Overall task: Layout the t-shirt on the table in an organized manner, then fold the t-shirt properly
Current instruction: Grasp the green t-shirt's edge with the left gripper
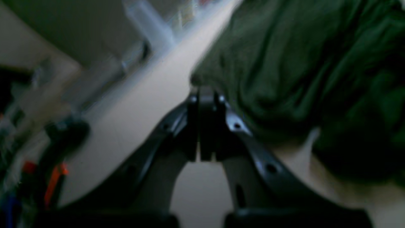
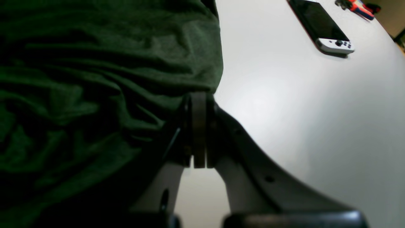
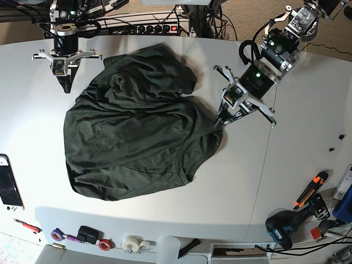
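Dark green cotton, one t-shirt (image 3: 135, 140) lies rumpled on the white table (image 3: 242, 181), a sleeve bunched at its far side. Two grippers work at its edges. The left gripper (image 3: 219, 122), at the shirt's right edge in the base view, has its jaws pressed together, seemingly pinching the hem (image 1: 196, 80). The right gripper (image 3: 68, 88) is closed at the shirt's far-left edge; no cloth sits between its jaws. One handheld game console (image 3: 9, 190) lies left of the shirt.

- Base view looked straight down over the table (image 3: 286, 181).
- Each wrist view sat close behind its hand, sharing the t-shirt (image 3: 132, 143) edge.
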